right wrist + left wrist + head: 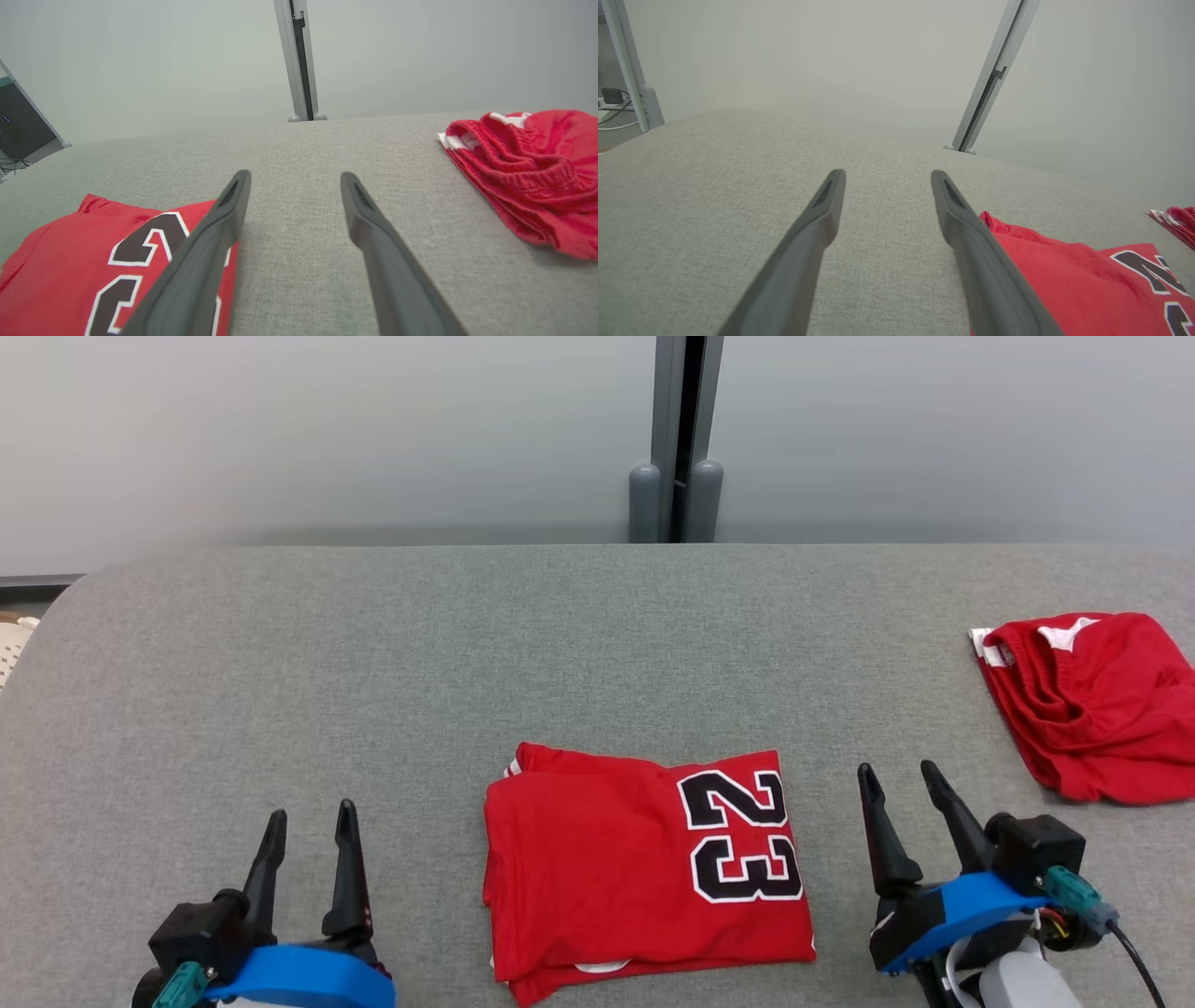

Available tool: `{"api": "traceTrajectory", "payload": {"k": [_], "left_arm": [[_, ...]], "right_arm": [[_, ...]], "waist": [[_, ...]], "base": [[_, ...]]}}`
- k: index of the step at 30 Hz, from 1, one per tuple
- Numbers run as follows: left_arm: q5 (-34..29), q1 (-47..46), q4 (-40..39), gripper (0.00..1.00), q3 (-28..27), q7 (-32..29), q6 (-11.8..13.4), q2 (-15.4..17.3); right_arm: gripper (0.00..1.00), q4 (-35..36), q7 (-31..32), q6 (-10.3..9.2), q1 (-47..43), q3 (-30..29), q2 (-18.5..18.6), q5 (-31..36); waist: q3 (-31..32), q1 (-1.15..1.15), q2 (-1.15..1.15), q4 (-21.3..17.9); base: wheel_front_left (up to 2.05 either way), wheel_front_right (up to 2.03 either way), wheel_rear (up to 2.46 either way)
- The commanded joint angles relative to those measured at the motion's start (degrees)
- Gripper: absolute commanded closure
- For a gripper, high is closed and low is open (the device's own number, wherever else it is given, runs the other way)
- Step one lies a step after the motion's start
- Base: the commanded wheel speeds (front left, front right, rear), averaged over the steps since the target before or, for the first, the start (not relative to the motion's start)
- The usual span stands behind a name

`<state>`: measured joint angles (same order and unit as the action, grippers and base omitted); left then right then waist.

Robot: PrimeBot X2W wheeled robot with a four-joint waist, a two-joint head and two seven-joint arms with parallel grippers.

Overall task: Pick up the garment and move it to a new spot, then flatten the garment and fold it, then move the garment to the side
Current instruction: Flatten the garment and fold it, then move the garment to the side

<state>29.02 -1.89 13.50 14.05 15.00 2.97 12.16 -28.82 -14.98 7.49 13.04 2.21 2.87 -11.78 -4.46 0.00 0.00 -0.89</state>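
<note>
Between the left gripper (pixel 312 808) and the right gripper (pixel 896 765), at the near edge of the grey table (pixel 373 644), lies the red jersey (pixel 607 868). It is folded into a compact rectangle with the number 23 facing up, and its layers show along the near and left edges. Both grippers stand open and empty, each beside the jersey without touching it. Folding appears complete; the step in hand is judged to be the move to the side. Grip through all layers at one edge so the stack does not unfold. A second red garment (pixel 1092 709) lies at the far right; keep the jersey apart from it.
</note>
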Motion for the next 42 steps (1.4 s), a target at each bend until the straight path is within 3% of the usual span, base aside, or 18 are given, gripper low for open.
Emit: {"api": "traceTrajectory", "payload": {"k": [1, 29, 35, 42], "left_arm": [[-0.58, 0.73, 0.51, 0.00, -0.25, 0.24, -0.32, -0.07], [-3.75, 2.31, 3.16, 0.00, -2.07, 0.24, -2.28, -1.44], [-4.01, 2.02, 3.28, 0.00, -2.43, 0.24, -2.55, -1.58], [-4.09, 2.05, 2.85, 0.00, -3.56, 0.24, -2.16, -1.36]], "right_arm": [[0.00, 0.45, -0.26, 0.01, -1.35, 0.27, 0.05, -0.43], [0.00, 1.18, 0.01, 0.01, -4.06, 2.44, 0.07, -0.24], [0.00, -0.57, 3.90, 0.01, -2.15, 2.78, 0.05, 2.06], [0.00, -0.64, 15.84, 0.01, -0.18, 5.12, 0.11, 2.02]], "waist": [[0.25, 0.00, 0.00, -0.22], [1.86, 0.00, 0.00, -0.39], [1.80, 0.00, 0.00, 0.33], [1.11, 0.00, 0.00, 2.66]], "base": [[0.00, 0.00, 0.00], [0.00, 0.00, 0.00], [0.00, 0.00, 0.00], [0.00, 0.00, 0.00]]}}
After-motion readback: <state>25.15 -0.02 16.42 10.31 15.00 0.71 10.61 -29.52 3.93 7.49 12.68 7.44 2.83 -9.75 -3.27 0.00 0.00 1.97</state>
